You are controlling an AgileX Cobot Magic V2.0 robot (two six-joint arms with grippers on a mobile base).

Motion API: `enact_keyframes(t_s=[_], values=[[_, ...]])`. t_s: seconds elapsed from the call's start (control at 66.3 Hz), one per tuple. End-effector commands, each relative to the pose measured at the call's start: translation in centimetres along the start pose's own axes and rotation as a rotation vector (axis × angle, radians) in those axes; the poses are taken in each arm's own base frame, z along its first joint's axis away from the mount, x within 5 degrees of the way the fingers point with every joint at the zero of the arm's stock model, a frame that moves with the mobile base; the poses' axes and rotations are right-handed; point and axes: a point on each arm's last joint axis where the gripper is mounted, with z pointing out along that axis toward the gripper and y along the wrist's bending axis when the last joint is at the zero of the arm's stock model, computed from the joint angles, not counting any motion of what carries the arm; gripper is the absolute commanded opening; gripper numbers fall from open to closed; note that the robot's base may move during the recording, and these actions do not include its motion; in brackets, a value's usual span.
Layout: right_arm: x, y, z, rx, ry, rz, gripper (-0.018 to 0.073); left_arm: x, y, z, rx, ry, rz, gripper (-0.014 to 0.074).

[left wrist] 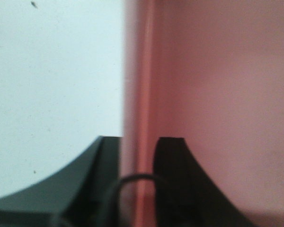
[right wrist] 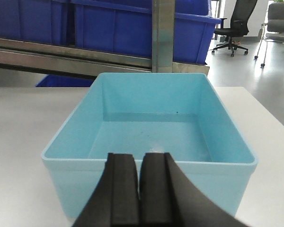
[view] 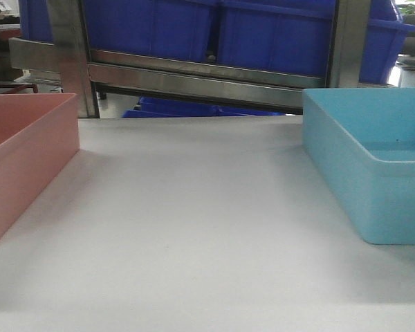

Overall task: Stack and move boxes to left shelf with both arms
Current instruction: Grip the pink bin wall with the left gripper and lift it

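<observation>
Early in the job: gripping stage, nothing stacked yet. Pink tub [view: 28, 152] at the left edge of the white table [view: 194, 228], blue tub [view: 373, 187] at the right, well apart, both flat on the surface and both empty. Behind them, a steel frame [view: 194, 79] loaded with dark blue crates [view: 152, 28]. No roller shelf in any view.

Left gripper [left wrist: 137, 189] astride the pink tub's side wall: one finger [left wrist: 97, 179] outside over the table, the other inside the tub, gap narrow and filled by the wall. Too blurred to tell whether clamped or merely close.

Right gripper [right wrist: 141, 189] just short of the blue tub's near wall, fingers pressed together, holding nothing.

Next, as a judgement: open the right fingers, drop one either side of the near rim, then close. Confirm the left pinch on the pink wall. Then lift one tub, carry it across the table and lower it squarely into the other for nested rims. Calls for a level lift, given the likely tilt from a one-wall pinch. After that, a two-handed carry leftward to the shelf.
</observation>
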Motion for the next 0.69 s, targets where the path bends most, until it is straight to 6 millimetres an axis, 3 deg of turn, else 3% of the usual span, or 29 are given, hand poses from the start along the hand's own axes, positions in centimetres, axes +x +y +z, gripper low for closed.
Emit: enact_keyframes(t_s=[0.0,0.392,0.679], values=[[-1.6,0.2,-0.3,-0.015,-0.129,-0.013,0.0053,-1.6,0.0,-3.2,-0.026,-0.116,-0.001,0.0],[-1.6,0.2,-0.3,-0.015,-0.129,-0.013,0.0053,-2.1,-0.3,-4.2,-0.001,-0.113,-0.108,-0.0003],[-1.6,0.2,-0.3,-0.015,-0.129,-0.013,0.0053,-3.9,-3.3,-10.0,0.12,-0.232,-0.177,-0.0003]])
